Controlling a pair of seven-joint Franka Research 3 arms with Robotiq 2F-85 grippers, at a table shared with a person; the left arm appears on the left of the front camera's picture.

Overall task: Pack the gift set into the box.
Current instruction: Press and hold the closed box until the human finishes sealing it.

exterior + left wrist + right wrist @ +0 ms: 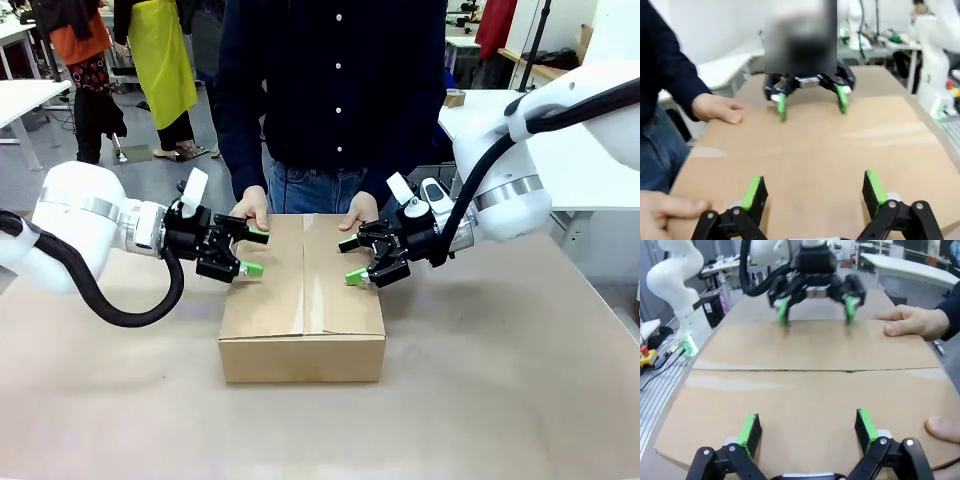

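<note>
The box [300, 300] sits at the middle of the bench [500, 400], its top flaps folded shut and meeting in a seam [303, 270] that runs from the far edge to the near edge, so its inside is hidden. The left gripper [253, 253] is at the box's left edge, toward the far corner, with its jaws spread wide and nothing between them. The right gripper [351, 261] mirrors it at the right edge, also spread wide and holding nothing. The two face each other across the lid. In each wrist view the green pads [754, 192] lie low over the cardboard top, with the other gripper across from them. Whether any pad touches the flap cannot be told. A person [330, 90] in a dark shirt stands at the far side. A hand [252, 208] rests on the far edge of the lid just beside the left gripper, and a second hand [360, 210] rests there just beside the right gripper.
</note>
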